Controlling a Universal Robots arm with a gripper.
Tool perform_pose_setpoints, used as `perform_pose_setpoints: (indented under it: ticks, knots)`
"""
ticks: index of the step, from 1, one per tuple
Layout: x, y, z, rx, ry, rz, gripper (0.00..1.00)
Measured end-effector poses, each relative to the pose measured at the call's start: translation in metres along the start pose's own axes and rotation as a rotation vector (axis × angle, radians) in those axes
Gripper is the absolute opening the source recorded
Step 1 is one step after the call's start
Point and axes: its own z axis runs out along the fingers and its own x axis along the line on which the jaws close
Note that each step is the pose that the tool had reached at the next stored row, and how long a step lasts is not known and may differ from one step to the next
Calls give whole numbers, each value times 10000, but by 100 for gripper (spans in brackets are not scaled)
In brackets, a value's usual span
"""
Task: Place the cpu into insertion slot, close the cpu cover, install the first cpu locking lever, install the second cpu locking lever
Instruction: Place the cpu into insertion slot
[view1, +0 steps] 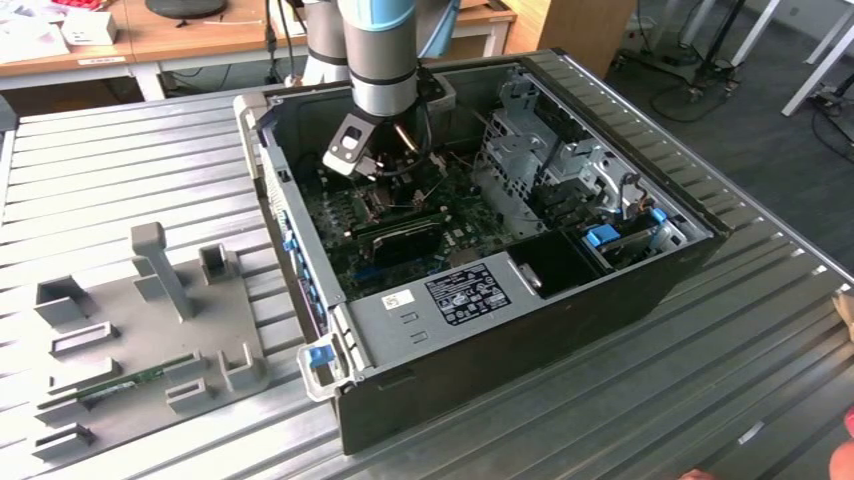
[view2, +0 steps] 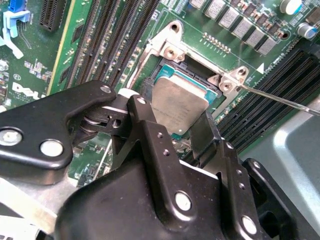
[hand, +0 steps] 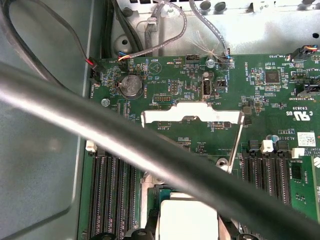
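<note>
Ribbed metal bench (view1: 120, 170) carries an opened computer case (view1: 561, 320). Inside, the gripper (view2: 172, 114) has its jaws narrowed to chip width, clamping the cpu (view2: 181, 102) by opposite edges directly over the insertion slot (view2: 171, 65); seating undetermined. Beyond the slot, the cpu cover (hand: 192, 111) stands raised.

Near edge of the cpu (view2: 179, 100) behind the claw (view2: 171, 119), blurred cable (hand: 125, 140) across the cpu cover (hand: 192, 109)
</note>
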Motion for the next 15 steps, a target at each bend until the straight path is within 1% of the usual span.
perform_pose_setpoints:
  ticks: [5,7,8,9,10,15]
  knots:
    - [0,0,1,-1,0,0,54]
    - [2,1,4,-9,11,0,55]
    - [2,2,7,-13,15,0,60]
    - [2,1,6,-8,12,0,60]
    - [1,1,3,-4,5,-1,67]
    - [0,0,0,0,0,0,67]
